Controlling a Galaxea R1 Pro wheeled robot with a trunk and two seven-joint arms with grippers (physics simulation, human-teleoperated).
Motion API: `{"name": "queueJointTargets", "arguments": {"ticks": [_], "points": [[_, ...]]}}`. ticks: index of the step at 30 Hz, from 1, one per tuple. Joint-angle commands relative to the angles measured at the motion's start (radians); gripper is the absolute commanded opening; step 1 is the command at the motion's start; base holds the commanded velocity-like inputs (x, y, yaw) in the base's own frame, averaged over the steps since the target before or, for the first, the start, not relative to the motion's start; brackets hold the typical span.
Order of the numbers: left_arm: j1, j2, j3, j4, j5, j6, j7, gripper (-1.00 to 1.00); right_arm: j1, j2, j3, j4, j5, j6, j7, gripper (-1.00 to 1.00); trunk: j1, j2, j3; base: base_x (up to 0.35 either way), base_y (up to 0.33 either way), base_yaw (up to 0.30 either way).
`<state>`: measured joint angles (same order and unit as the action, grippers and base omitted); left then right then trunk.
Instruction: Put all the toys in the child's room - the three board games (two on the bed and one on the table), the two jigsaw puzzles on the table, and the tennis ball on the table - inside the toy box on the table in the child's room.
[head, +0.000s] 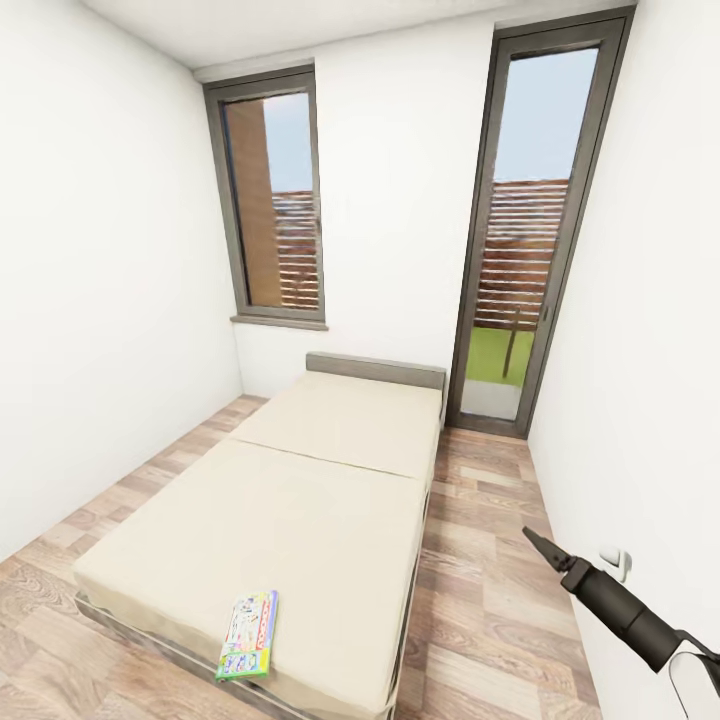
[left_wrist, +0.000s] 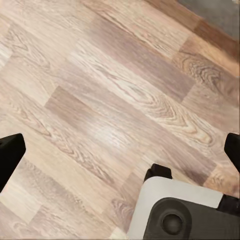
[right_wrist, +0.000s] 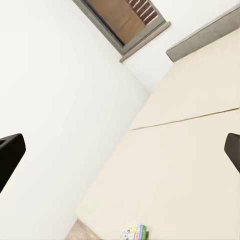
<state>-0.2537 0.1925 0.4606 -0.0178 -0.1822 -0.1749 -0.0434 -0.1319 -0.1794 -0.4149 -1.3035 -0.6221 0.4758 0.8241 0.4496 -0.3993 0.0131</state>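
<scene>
One board game (head: 248, 635) on bed (head: 330, 480)

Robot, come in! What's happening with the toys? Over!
Both jaws open, empty. One board game lies on the bed, near its foot edge. Nothing lies between it and the right gripper.

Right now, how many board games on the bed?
1. A thin flat white-green-yellow printed board game box lies on the near cream mattress of the grey-framed bed, close to its foot edge. A second isn't visible from here.
</scene>
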Motion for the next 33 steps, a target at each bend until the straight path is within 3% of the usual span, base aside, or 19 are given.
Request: {"name": "queueJointTargets", "arguments": {"ticks": [1, 2, 5, 6, 9, 10, 13, 15, 16, 17, 21, 25, 28, 33], "points": [[-0.001, 0.02, 0.011, 0.0, -0.009, -0.002, -0.058, 1.0, -0.001, 0.0, -0.001, 0.001, -0.007, 0.008, 0.001, 1.0, 0.0, -0.001, 0.0, 0.0, 0.0, 0.0], [-0.001, 0.056, 0.019, -0.005, -0.008, 0.0, -0.161, 1.0, -0.002, 0.0, -0.002, 0.003, -0.008, 0.007, 0.001, 1.0, 0.0, -0.001, 0.0, 0.0, 0.0, 0.0], [-0.002, 0.111, 0.029, -0.019, -0.007, 0.006, -0.303, 1.0, -0.004, 0.0, -0.002, 0.008, -0.007, 0.007, 0.001, 1.0, 0.0, -0.001, 0.0, 0.0, 0.0, 0.0], [-0.002, 0.146, 0.035, -0.03, -0.006, 0.013, -0.389, 1.0, -0.004, 0.0, -0.002, 0.01, -0.008, 0.006, 0.001, 1.0, 0.0, -0.001, 0.0, 0.0, 0.0, 0.0], [-0.003, 0.196, 0.044, -0.053, -0.006, 0.032, -0.513, 1.0, -0.004, 0.0, -0.002, 0.011, -0.007, 0.006, 0.001, 1.0, 0.0, -0.001, 0.0, 0.0, 0.0, 0.0], [-0.004, 0.232, 0.049, -0.073, -0.005, 0.057, -0.595, 1.0, -0.004, 0.0, -0.002, 0.012, -0.007, 0.006, 0.001, 1.0, 0.0, -0.001, 0.0, 0.0, 0.0, 0.0], [-0.006, 0.284, 0.058, -0.114, -0.006, 0.119, -0.727, 1.0, -0.005, 0.001, -0.002, 0.013, -0.007, 0.006, 0.001, 1.0, 0.0, -0.001, 0.0, 0.0, 0.0, 0.0], [-0.008, 0.341, 0.066, -0.216, -0.006, 0.233, -0.943, 1.0, -0.005, 0.001, -0.002, 0.013, -0.007, 0.006, 0.001, 1.0, 0.0, -0.001, 0.0, 0.0, 0.0, 0.0], [-0.008, 0.352, 0.067, -0.252, -0.006, 0.263, -1.0, 1.0, -0.005, 0.001, -0.002, 0.013, -0.007, 0.006, 0.001, 1.0, 0.0, -0.001, 0.0, 0.0, 0.0, 0.0], [-0.008, 0.366, 0.069, -0.335, -0.007, 0.324, -1.116, 1.0, -0.005, 0.001, -0.002, 0.013, -0.007, 0.006, 0.001, 1.0, 0.0, -0.001, 0.0, 0.0, 0.0, 0.0], [-0.008, 0.38, 0.071, -0.603, -0.009, 0.51, -1.417, 1.0, -0.005, 0.005, -0.002, 0.012, -0.006, 0.006, 0.001, 1.0, 0.0, -0.001, 0.0, 0.0, 0.0, 0.0], [-0.009, 0.382, 0.073, -0.794, -0.005, 0.646, -1.527, 1.0, -0.005, 0.008, -0.001, 0.012, -0.004, 0.006, 0.0, 1.0, 0.0, -0.001, 0.0, 0.0, 0.007, 0.0], [-0.009, 0.374, 0.078, -0.911, 0.007, 0.749, -1.527, 1.0, -0.006, 0.009, 0.0, 0.012, -0.004, 0.009, -0.002, 1.0, 0.0, -0.001, 0.0, 0.0, 0.149, -0.069], [-0.009, 0.352, 0.08, -0.963, 0.016, 0.784, -1.527, 1.0, -0.007, 0.005, 0.0, 0.011, -0.004, 0.015, -0.016, 1.0, 0.0, -0.001, 0.002, 0.0, 0.201, -0.22]]}}
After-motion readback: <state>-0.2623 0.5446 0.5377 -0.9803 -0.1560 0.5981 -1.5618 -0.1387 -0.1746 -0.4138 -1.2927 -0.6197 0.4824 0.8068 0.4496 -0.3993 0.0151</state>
